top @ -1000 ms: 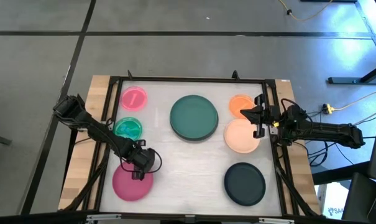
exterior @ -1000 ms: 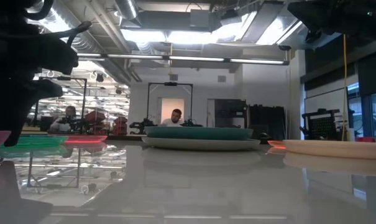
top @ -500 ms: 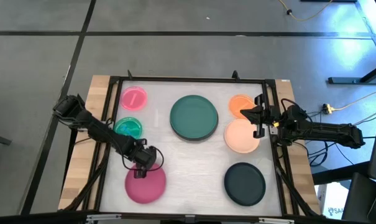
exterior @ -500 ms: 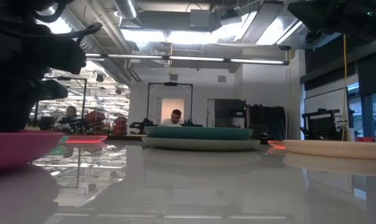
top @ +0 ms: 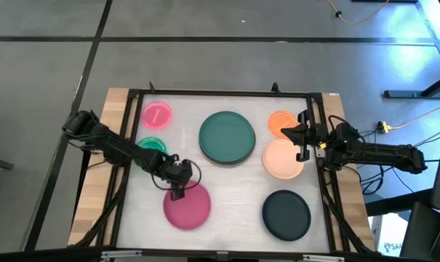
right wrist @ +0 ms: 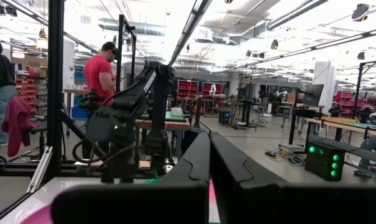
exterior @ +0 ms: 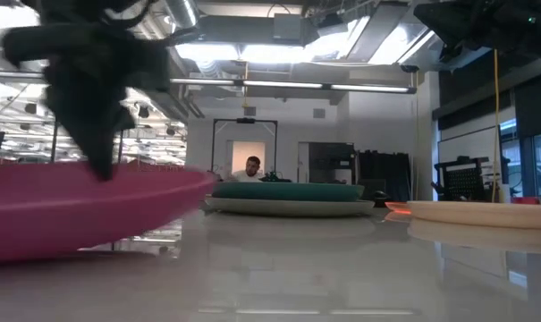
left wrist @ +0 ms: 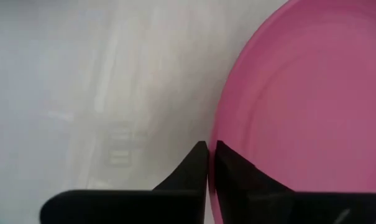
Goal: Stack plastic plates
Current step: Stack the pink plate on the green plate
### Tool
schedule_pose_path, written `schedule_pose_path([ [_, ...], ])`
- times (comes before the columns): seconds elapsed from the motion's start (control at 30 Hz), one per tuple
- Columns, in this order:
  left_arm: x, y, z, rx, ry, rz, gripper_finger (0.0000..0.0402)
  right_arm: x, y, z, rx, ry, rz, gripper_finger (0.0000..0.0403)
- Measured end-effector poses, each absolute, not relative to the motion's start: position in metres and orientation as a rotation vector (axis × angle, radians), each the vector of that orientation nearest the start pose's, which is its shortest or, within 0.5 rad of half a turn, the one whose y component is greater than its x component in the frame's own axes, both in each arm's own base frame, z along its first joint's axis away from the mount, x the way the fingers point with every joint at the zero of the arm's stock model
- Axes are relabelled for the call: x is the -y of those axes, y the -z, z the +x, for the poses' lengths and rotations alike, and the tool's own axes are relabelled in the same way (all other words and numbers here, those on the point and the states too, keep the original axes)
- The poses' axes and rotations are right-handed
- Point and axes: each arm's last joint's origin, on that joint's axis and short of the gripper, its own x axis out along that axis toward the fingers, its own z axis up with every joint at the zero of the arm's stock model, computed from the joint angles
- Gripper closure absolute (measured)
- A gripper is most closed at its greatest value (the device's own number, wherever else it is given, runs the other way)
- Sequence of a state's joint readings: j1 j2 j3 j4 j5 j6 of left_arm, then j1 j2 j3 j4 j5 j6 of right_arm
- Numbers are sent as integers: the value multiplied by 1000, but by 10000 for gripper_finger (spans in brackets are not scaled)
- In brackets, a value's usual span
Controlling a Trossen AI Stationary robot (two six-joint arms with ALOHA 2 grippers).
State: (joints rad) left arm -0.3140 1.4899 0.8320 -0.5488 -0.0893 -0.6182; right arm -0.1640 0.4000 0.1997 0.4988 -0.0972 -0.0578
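Observation:
My left gripper (top: pixel 177 192) is shut on the magenta plate (top: pixel 188 207) at the near left of the table. A dark teal plate (top: pixel 227 137) lies on a grey plate (exterior: pixel 288 207) at the far middle. A pink plate (top: pixel 156 114) and a green plate (top: pixel 151 145), partly under my left arm, lie at the far left. Orange (top: pixel 279 121), peach (top: pixel 281 160) and black (top: pixel 286 215) plates lie on the right. My right gripper (top: pixel 302 135) is shut on nothing above the peach plate's far right rim. My left gripper pinches the magenta plate's rim (left wrist: pixel 216 133) on its far left side, one finger over the plate's inside and one outside. The fingers come from above, pointing down. In the low view the plate (exterior: pixel 82 210) sits tilted; whether it is clear of the table I cannot tell.
A dark frame (top: pixel 220 93) runs around the white table top. Bare table (top: pixel 234 196) lies between the magenta and black plates. Beyond the table, people stand in the room (right wrist: pixel 104 71).
My left gripper has gone toward the table's right edge with the magenta plate. The plate has shifted right and a little toward the far edge. In the low view it has grown much larger.

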Motion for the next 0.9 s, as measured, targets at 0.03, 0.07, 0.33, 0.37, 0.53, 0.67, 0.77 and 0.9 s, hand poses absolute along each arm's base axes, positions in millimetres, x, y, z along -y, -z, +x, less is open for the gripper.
schedule_pose_path([
  [0.03, 76, -178, 255, -1169, -189, -305, 388, 17, -245, 120, 294, 75, -96, 400],
  [0.07, 74, -182, 259, -1148, -199, -304, 388, 17, -245, 120, 294, 75, -96, 400],
  [0.33, 48, -212, 283, -987, -321, -173, 388, 17, -245, 120, 294, 75, -96, 400],
  [0.37, 44, -215, 285, -964, -339, -160, 388, 17, -245, 120, 295, 75, -96, 400],
  [0.53, 24, -229, 299, -820, -450, -45, 388, 17, -245, 120, 295, 75, -96, 400],
  [0.67, 5, -236, 307, -704, -546, -36, 388, 17, -245, 120, 295, 75, -96, 400],
  [0.77, -14, -242, 312, -632, -604, -62, 388, 17, -245, 120, 295, 75, -96, 400],
  [0.9, -38, -245, 313, -577, -677, -102, 388, 17, -245, 120, 295, 75, -96, 400],
])
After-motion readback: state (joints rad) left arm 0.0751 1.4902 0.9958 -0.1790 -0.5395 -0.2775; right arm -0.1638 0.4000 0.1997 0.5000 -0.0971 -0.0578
